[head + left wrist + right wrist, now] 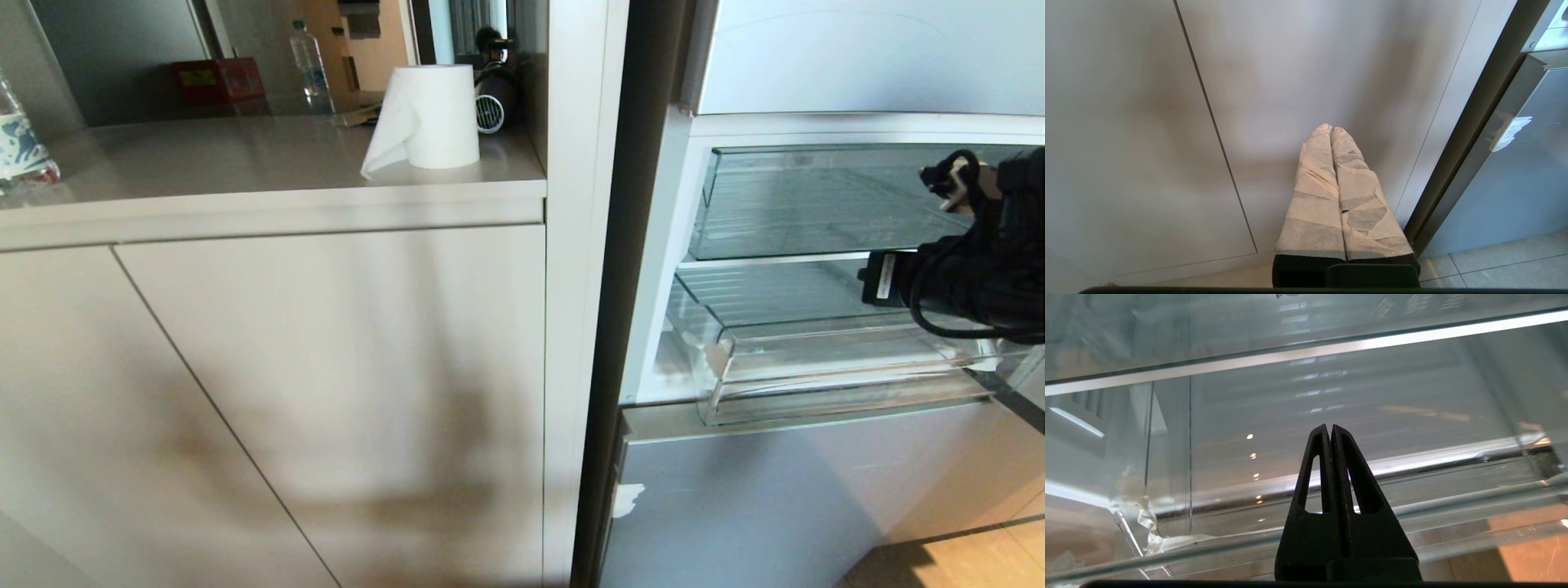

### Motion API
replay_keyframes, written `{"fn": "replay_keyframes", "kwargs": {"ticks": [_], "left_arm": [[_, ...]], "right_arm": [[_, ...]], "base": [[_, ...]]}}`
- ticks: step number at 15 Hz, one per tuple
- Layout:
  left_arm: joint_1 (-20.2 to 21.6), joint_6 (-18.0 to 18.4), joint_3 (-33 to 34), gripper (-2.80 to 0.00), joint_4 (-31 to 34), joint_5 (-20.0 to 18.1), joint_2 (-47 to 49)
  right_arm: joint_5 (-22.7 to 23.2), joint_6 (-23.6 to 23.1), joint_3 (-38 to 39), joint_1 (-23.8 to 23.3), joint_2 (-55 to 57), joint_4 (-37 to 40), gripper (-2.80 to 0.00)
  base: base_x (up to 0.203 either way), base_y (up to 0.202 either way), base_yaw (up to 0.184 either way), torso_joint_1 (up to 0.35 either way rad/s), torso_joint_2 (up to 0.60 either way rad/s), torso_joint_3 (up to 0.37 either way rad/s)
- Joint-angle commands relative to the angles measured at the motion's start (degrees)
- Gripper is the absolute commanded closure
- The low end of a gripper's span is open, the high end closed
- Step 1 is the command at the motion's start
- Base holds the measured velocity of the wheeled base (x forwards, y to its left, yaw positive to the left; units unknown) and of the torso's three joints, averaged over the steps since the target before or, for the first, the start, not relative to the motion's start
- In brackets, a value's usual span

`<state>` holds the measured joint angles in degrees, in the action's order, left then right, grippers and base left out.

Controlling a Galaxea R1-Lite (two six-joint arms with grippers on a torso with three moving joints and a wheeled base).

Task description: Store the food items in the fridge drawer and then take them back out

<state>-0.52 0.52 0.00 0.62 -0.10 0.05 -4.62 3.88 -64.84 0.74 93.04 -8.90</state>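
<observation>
From the head view I have the fridge drawer (816, 359) pulled out a little below the taller clear bin (816, 200), and my right arm (971, 278) reaches in from the right just above the drawer's front lip; its fingers are out of sight there. I see no food items in the drawer, in the bin above it, or on the counter (245, 163) left of the drawer, where a paper roll (429, 118) and bottles stand. In the left wrist view my left gripper (1331, 130) is parked, its taped fingers pressed together on nothing, pointing at the cabinet door (1167, 122) well to the left of the drawer. In the right wrist view my right gripper (1329, 428) is clenched tight and empty, tips meeting, hovering over the drawer's ribbed clear floor (1331, 396), which shows no red pieces. I judge that I can't place the food from here, so whether storing is yet to start or the taking out is finished, I cannot tell.
</observation>
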Motion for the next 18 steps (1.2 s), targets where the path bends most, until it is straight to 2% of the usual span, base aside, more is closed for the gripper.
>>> {"fn": "replay_keyframes", "kwargs": {"ticks": [1, 4, 6, 7, 13, 18], "left_arm": [[0.0, 0.0, 0.0, 0.0, -0.01, 0.01, 0.04], [0.0, 0.0, 0.0, 0.0, -0.01, 0.01, 0.04], [0.0, 0.0, 0.0, 0.0, -0.01, 0.01, 0.04], [0.0, 0.0, 0.0, 0.0, -0.01, 0.01, 0.03], [0.0, 0.0, 0.0, 0.0, -0.01, 0.01, 0.04], [0.0, 0.0, 0.0, 0.0, -0.01, 0.01, 0.04]], "right_arm": [[1.42, 0.01, -5.73, -1.03, 4.28, 6.7, 0.0], [4.78, -0.25, -15.49, -3.39, 7.17, 21.36, 0.0], [5.31, -2.69, -19.02, -4.79, 7.76, 30.81, 0.0], [5.39, -3.82, -19.68, -5.49, 7.85, 33.15, 0.0], [6.15, -4.3, -19.17, -8.36, 6.89, 36.09, 0.0], [8.4, -6.67, -19.05, -12.28, -0.99, 46.46, 0.0]], "base": [[0.0, 0.0, 0.0, 0.0, 0.0, 0.0], [0.0, 0.0, 0.0, 0.0, 0.0, 0.0], [0.0, 0.0, 0.0, 0.0, 0.0, 0.0], [0.0, 0.0, 0.0, 0.0, 0.0, 0.0], [0.0, 0.0, 0.0, 0.0, 0.0, 0.0], [0.0, 0.0, 0.0, 0.0, 0.0, 0.0]]}}
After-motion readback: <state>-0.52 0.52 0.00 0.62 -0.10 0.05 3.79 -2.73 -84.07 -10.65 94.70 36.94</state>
